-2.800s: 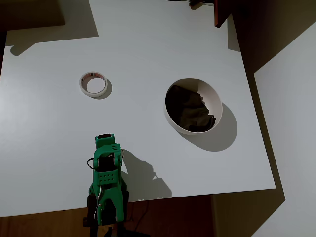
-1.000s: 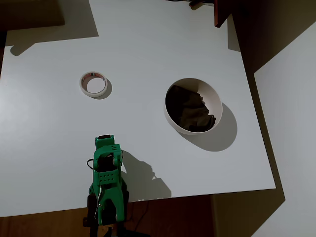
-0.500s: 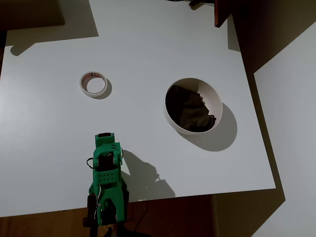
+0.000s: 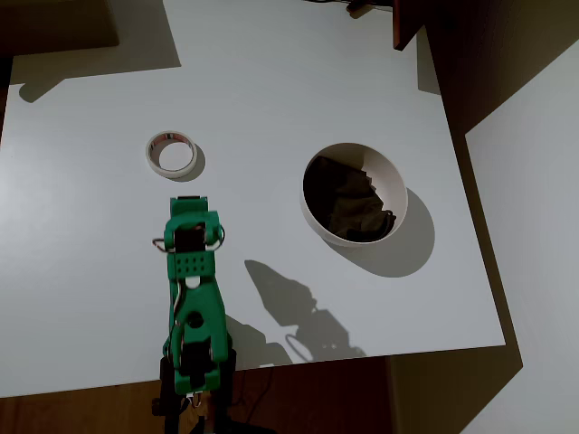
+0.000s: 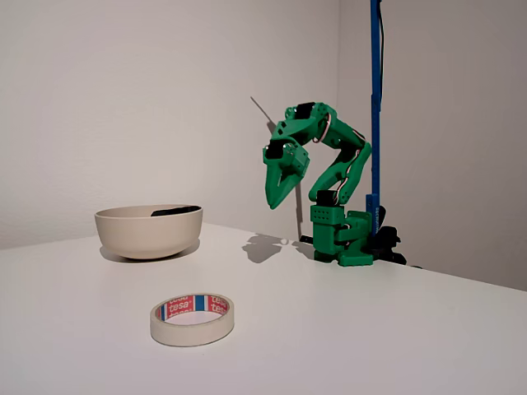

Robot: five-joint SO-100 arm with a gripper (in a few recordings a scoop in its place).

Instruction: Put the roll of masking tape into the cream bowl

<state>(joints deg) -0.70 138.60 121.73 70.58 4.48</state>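
Green gripper (image 5: pixel 274 200) shut, empty | overhead: cloth (image 4: pixel 348 201) in cream bowl (image 4: pixel 394 181) | roll of masking tape (image 5: pixel 192 319) flat

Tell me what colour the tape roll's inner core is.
Red and blue print on white inside the roll of masking tape, clearest in the fixed view.

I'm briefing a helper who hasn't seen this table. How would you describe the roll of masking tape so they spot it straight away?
Start at the white table and find the green robot arm at its near edge in the overhead view. Just beyond the arm lies the roll of masking tape, flat on the table. Unlike the cream bowl to its right, it is a small, low ring with red-and-blue print inside its core.
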